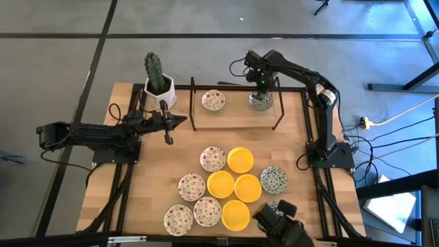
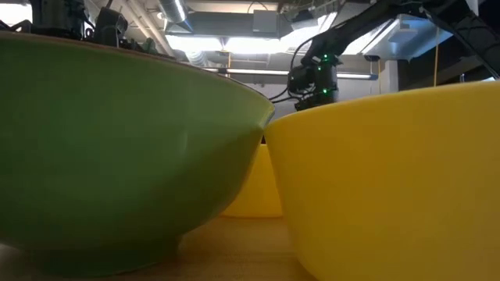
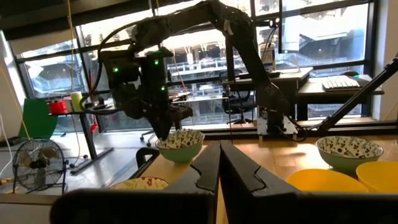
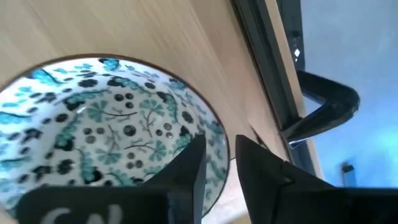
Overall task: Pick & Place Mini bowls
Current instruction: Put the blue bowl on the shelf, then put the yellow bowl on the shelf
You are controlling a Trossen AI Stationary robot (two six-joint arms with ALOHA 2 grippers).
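Mini bowls sit in two groups on the wooden desk [image 1: 151,185]. Ten lie clustered toward the near edge: four plain yellow ones, including one at the cluster's far side [image 1: 240,160], four white ones with red specks such as the one beside it [image 1: 212,158], and two with a grey-green pattern [image 1: 274,180] on the right of the cluster. All show empty. At the far edge, inside a thin black wire frame [image 1: 233,103], a red-speckled bowl [image 1: 214,101] sits on the left and a green-patterned bowl [image 1: 260,102] on the right.

The right gripper [image 1: 261,86] is at that green-patterned bowl [image 4: 106,130]; in the right wrist view its jaws are slightly apart above the bowl. The left wrist view shows the same bowl [image 3: 180,144] under the right arm.

The left gripper [image 1: 180,121] hangs just left of the frame, jaws together, holding nothing. A cactus in a white pot [image 1: 159,89] stands at the far left corner. No writing can be read.
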